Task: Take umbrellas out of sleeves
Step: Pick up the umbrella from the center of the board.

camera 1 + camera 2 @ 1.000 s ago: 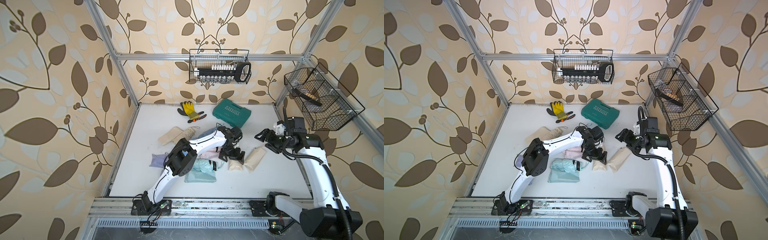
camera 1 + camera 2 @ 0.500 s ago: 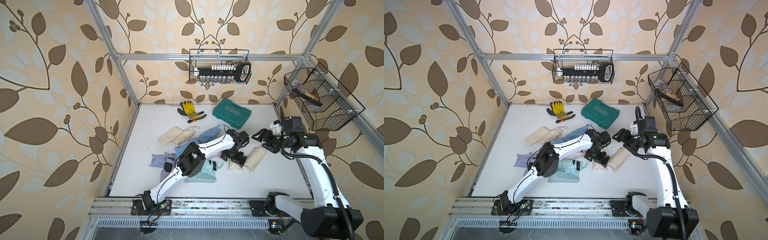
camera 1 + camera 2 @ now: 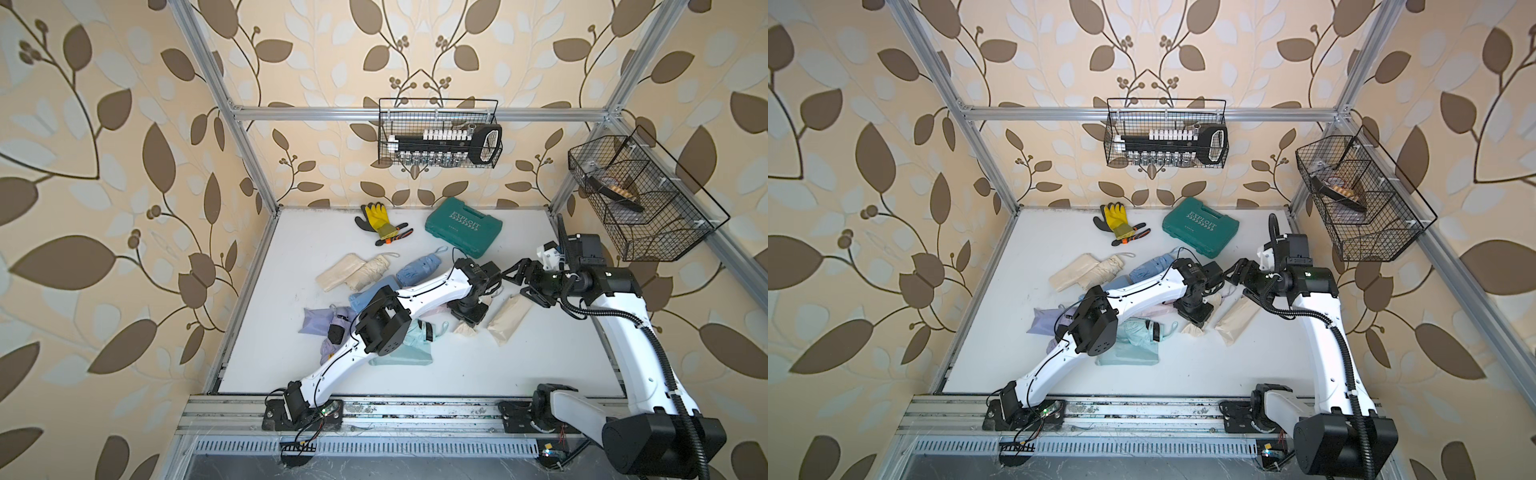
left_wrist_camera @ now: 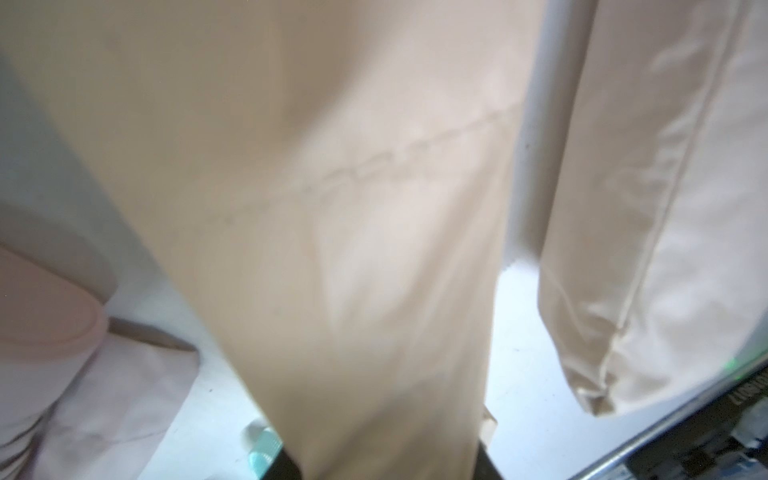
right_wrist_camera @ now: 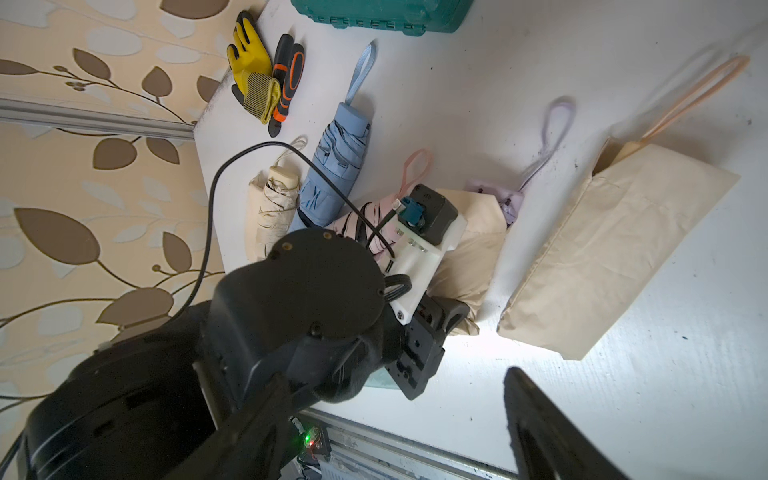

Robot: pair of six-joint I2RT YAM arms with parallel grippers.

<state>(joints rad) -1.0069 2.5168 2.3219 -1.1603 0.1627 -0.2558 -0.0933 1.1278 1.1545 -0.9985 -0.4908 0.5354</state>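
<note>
My left gripper point(image 3: 468, 312) points down at the table's middle right, shut on a smooth beige sleeve point(image 4: 353, 249) whose fabric fills the gap between its black fingers point(image 4: 286, 465). Close beside it my right gripper point(image 3: 521, 282) hovers open with nothing between its fingers point(image 5: 540, 428). A second beige sleeve point(image 3: 509, 318) with a peach loop lies just to the right. A blue umbrella point(image 3: 417, 270), a beige umbrella point(image 3: 370, 270), a lilac umbrella point(image 3: 334, 332) and a mint umbrella point(image 3: 419, 332) lie bare beside flat sleeves. A pink umbrella point(image 5: 361, 220) is mostly hidden under my left arm.
Yellow-black gloves point(image 3: 376, 218) and orange-handled pliers point(image 3: 392, 237) lie at the back, next to a teal tool case point(image 3: 463, 226). Wire baskets hang on the back wall point(image 3: 438, 133) and on the right wall point(image 3: 636, 195). A metal rail point(image 3: 415, 411) runs along the front edge.
My left gripper has closed on the beige sleeve, and its elbow has swung right, uncovering the blue umbrella. The right gripper has barely moved and stays open.
</note>
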